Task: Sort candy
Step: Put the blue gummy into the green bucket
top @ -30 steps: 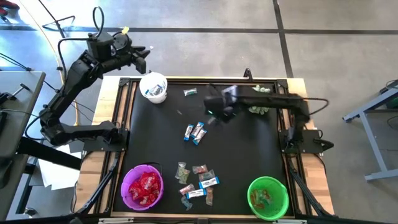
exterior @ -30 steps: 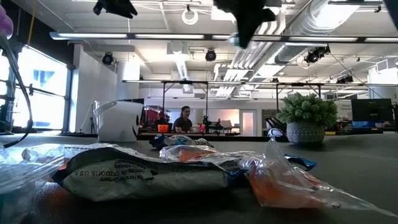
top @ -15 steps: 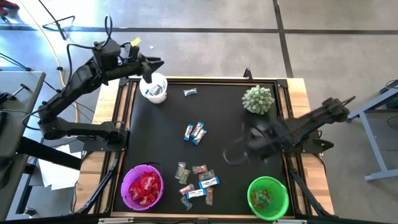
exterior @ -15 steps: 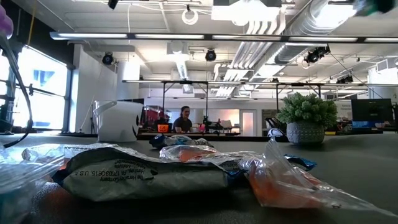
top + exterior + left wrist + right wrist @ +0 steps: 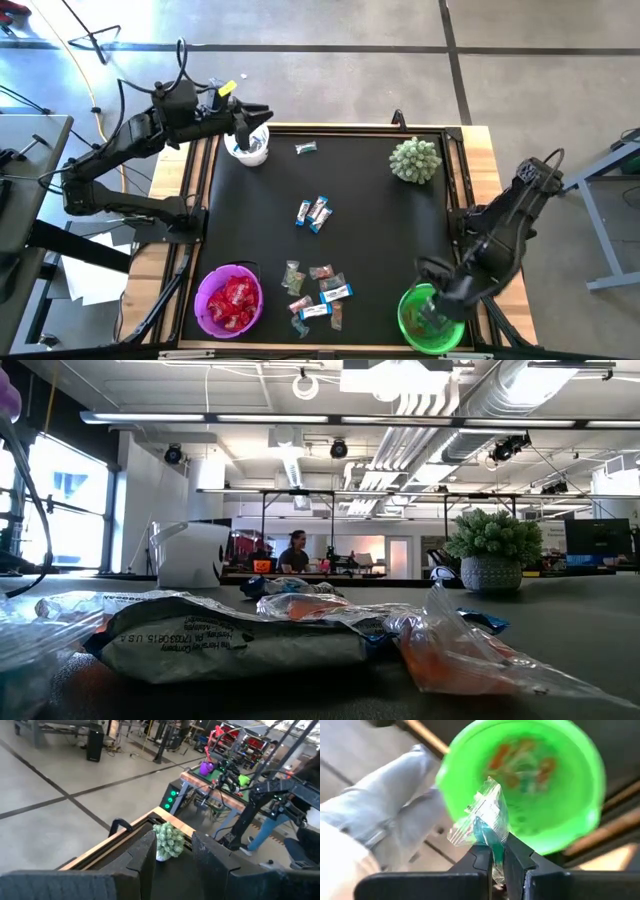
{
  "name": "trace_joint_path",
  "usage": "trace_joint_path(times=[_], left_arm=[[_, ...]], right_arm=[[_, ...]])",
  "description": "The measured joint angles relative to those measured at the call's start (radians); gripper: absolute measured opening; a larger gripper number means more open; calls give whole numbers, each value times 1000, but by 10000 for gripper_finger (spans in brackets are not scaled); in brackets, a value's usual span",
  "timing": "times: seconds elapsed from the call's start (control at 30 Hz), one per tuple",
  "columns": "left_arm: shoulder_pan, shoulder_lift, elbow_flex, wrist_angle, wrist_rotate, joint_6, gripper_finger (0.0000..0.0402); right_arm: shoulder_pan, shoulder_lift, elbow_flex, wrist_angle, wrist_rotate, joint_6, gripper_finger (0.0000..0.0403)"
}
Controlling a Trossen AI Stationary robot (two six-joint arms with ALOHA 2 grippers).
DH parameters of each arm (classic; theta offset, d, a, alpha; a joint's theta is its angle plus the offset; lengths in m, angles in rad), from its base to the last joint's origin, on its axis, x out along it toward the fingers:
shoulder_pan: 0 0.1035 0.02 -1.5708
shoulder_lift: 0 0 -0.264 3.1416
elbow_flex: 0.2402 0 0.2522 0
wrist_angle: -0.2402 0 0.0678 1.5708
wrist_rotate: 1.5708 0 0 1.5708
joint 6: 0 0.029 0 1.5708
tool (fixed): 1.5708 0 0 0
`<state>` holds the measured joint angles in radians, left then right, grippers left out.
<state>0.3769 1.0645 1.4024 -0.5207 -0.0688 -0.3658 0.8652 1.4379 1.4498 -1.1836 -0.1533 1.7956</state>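
Green bowl (image 5: 430,318) is your landmark at the near right corner of the black surface (image 5: 370,230). Your right tool (image 5: 496,851) hangs right above it, fingers clamped on a clear-wrapped greenish candy (image 5: 485,822); more orange and green sweets (image 5: 520,765) lie inside the bowl. Left of the bowl, along the near edge, you see a loose cluster of candy (image 5: 315,290), and further left the purple bowl (image 5: 229,300) filled with red packets (image 5: 232,298). Toward the middle of the surface, well away from the green bowl, lie three blue-and-white mini bars (image 5: 314,213). Your left tool (image 5: 168,851) hovers over the white cup (image 5: 247,142) at the far left corner, fingers apart and empty. One greenish sweet (image 5: 306,148) sits near that cup, and the spiky plant (image 5: 415,160) stands at the far edge, straight beyond the green bowl.
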Motion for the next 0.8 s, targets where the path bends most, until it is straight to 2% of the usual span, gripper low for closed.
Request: trace_joint_path(times=[0.13,0.43,0.57,0.7,0.8], left_arm=[[-38,10,0,0,-30,0,113],[-58,51,0,-3,-49,1,113],[-58,61,0,-5,-49,6,113],[-57,60,0,-4,-48,38,113],[-57,60,0,-5,-48,76,113]], right_arm=[[37,12,0,50,105,33,28],[51,46,0,47,46,-51,119],[16,46,0,2,48,-112,144],[-51,46,4,-52,54,-250,149],[-118,46,4,-112,112,-433,149]])
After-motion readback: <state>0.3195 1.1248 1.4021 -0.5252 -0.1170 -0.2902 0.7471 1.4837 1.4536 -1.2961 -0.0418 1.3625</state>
